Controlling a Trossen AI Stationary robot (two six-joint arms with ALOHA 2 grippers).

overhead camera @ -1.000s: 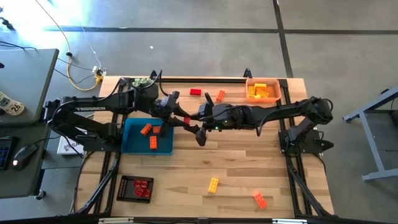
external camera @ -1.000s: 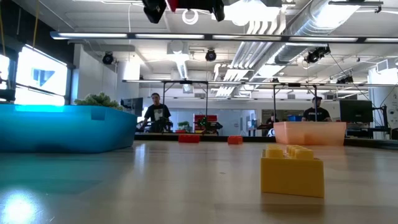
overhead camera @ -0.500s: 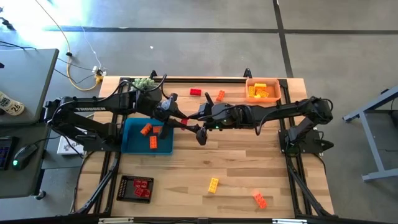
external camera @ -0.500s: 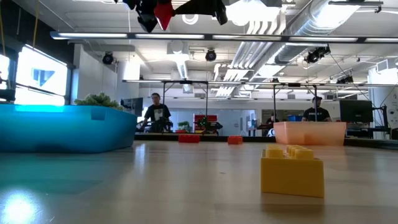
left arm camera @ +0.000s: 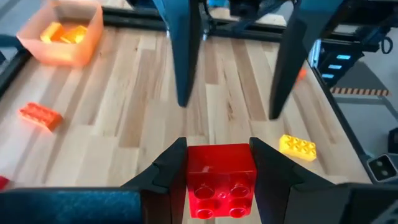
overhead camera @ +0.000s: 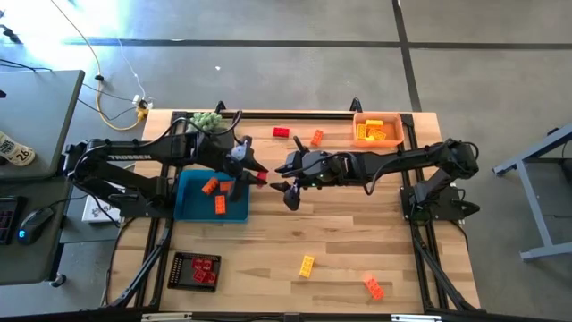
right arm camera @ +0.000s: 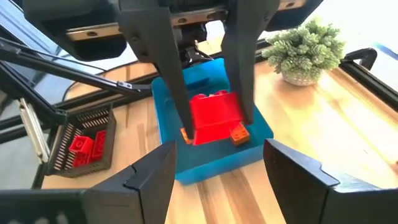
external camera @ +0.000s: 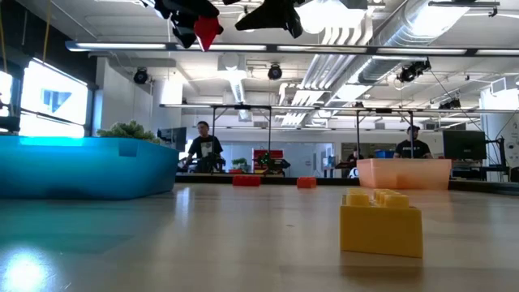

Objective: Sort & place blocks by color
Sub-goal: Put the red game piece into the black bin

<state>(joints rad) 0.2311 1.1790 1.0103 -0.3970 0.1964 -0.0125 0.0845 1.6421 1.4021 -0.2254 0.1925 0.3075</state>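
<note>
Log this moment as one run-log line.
left pincer: shut on red block, in the air by blue tray | right pincer: open, empty, facing it | stage: red block held aloft

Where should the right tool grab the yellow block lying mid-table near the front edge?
Take the yellow block across its two long flat sides, coming straight down. It lies flat, studs up, alone on bare wood, so nothing crowds the fingers.

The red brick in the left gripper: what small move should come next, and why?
Probably carry the red brick toward the black basket, which already holds red bricks. The left gripper is shut on it beside the blue tray, which holds orange ones; the right gripper is open.
</note>
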